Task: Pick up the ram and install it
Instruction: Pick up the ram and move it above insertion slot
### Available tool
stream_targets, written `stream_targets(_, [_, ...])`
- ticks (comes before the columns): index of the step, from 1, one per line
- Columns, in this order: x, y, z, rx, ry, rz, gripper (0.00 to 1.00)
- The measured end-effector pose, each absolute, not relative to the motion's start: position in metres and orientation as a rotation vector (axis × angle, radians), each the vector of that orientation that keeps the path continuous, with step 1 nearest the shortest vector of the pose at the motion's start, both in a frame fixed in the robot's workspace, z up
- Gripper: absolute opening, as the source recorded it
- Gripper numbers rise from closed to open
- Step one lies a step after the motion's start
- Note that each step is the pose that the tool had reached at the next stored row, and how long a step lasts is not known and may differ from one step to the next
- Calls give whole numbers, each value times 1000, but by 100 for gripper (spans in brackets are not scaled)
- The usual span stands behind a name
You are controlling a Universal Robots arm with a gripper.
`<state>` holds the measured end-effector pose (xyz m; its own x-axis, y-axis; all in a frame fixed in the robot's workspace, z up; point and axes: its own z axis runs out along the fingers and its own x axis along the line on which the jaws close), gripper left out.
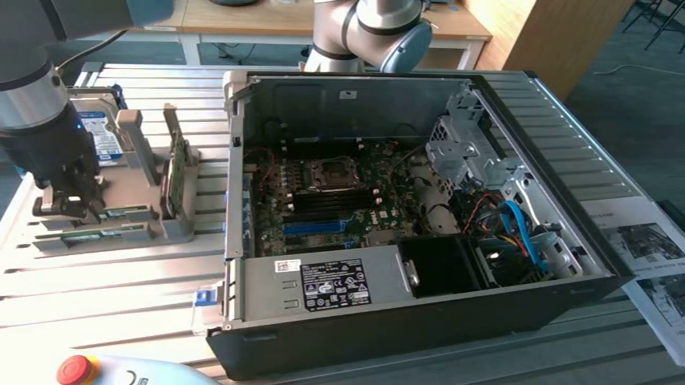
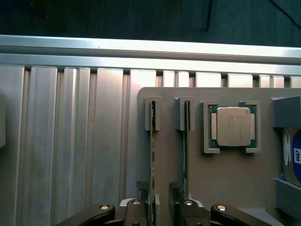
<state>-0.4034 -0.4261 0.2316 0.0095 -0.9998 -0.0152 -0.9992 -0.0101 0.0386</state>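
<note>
Green circuit-board stick, the ram (image 2: 152, 150), standing on its long edge in a slot of the grey holder (image 2: 225, 183). Thin faces vertical, long axis level, running straight out from between the jaws toward the holder's slotted end posts. In the exterior view, roughly along the three-to-nine o'clock line. Twin stick (image 2: 186, 150) parallel just beside it, not touching, same pose. Square silver processor (image 2: 233, 126) seated in its own pocket beyond the twin. Blue-labelled hard drive (image 2: 292, 157) past that again.

Gripper (image 2: 158, 195) low over the holder, jaws apart, one on either side of the ram's near end, not clamped on it. Touching the board or not: cannot tell. Twin stick outside the pair, just beside one jaw.

Step in hand, by judgement: the pick-up, at the pre-grasp. Nothing lifted, nothing installed. Next move calls for closing squarely across the thin faces without catching the twin. Then a straight pull up out of the slot with no twist, a thin board being likely to bind or flex.

Holder on the slatted aluminium desk (image 1: 128, 297), at nine o'clock from the open computer case (image 1: 428, 337) in the exterior view. Motherboard (image 1: 332, 200) exposed inside, well apart from the ram.
</note>
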Motion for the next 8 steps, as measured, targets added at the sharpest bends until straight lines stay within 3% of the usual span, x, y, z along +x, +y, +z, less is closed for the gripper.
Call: stream_targets(8, [-403,-426,221,2220,-2198,-59,31])
